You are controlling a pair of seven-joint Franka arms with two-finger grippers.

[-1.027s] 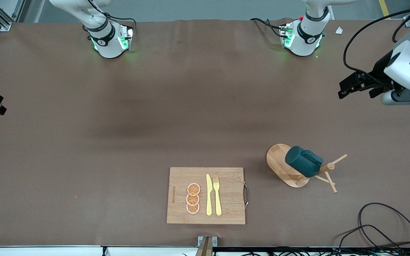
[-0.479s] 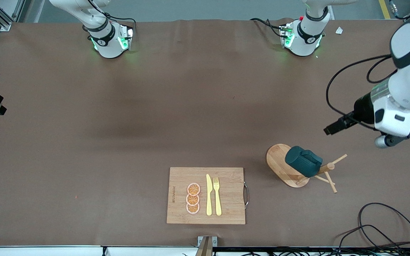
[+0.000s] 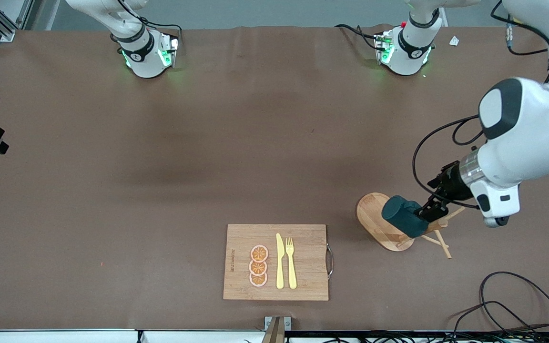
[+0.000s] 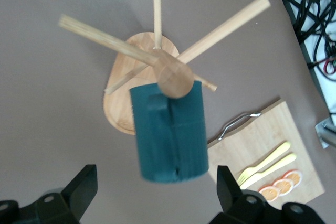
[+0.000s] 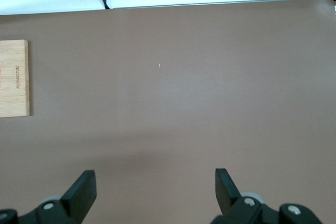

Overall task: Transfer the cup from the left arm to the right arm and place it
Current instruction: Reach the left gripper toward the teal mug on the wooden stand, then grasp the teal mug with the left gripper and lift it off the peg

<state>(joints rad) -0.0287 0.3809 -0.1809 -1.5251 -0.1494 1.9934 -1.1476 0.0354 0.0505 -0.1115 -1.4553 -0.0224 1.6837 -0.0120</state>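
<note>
Since the cup (image 3: 404,216) hangs by its handle on a peg of the wooden rack (image 3: 383,224), tilted with its mouth toward the rack's oval base, it has to be lifted off along the peg rather than pulled straight up; the rack stands toward the left arm's end of the counter (image 3: 160,190), beside the cutting board (image 3: 276,262) and slightly farther from the front camera than that board. The left pincer (image 3: 431,208) hangs just over the cup's closed end with its fingers (image 4: 84,184) spread wide and nothing between them; in the left wrist view the cup's body (image 4: 170,132) sits squarely between the two fingertips, not yet touched.

Judging by its look, the cup is a stiff, glazed mug; probably moderately heavy for its size, smooth and a little slippery, and liable to chip if knocked against the pegs. A firm hold across the round wall, clear of the handle, seems the safest; that leaves the handle free to slide off the peg and leaves bare wall or rim for the second arm to take at the handover. The rack looks light and could tip or drag if the handle snags, so a slow draw along the peg's line seems wise.

The right pincer (image 5: 155,195) waits over bare counter toward the right arm's end, fingers apart and empty.
</note>
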